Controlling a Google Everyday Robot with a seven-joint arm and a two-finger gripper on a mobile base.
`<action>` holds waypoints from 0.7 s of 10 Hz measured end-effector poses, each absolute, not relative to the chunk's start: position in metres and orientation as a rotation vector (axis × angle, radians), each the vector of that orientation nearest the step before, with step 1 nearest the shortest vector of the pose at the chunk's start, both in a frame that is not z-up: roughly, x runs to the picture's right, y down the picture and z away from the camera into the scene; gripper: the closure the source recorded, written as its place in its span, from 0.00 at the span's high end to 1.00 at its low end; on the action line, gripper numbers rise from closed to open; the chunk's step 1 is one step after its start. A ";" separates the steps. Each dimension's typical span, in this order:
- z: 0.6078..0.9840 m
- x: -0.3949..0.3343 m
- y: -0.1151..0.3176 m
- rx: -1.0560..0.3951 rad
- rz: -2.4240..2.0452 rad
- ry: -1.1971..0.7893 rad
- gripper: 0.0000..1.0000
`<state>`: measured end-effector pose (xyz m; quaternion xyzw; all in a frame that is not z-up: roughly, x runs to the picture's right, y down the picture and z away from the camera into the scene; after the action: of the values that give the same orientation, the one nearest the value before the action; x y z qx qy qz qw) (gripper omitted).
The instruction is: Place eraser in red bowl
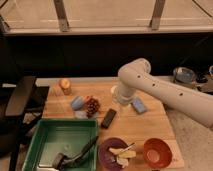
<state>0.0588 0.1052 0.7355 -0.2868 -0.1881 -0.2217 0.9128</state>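
looking at this one, i'd say the job is at its very first step: the reach for the eraser (108,118). nothing is picked up yet. the eraser lies flat around the middle of the worktop (150,127), a bit skewed, just beside a brown pinecone-looking thing (92,106) and close to the green tray's back right corner.

the tool (119,98) hangs at the end of the white arm, nearer the back edge than the eraser is, with the light-blue block (138,105) just beside it. its fingers stand apart and there's nothing between them as far as i can make out. it isn't touching the eraser.

the red bowl (157,152) sits at the front right corner with its inside bare, right next to the purple bowl (106,154) that has scraps in it.

next move, my guess: bring the tool toward the front edge until it's over the eraser, turn the wrist so the fingers straddle the narrow sides, then go down low, since the block is so flat. easy slip here is grabbing the blue block instead, or later dropping into the purple bowl.
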 end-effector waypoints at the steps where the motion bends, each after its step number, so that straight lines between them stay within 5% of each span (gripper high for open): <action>1: 0.745 0.047 0.113 -0.597 -0.486 -0.416 0.65; 7: 0.792 0.024 0.143 -0.637 -0.549 -0.465 0.65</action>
<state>0.0243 0.1429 0.7916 -0.3064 -0.2236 -0.2640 0.8868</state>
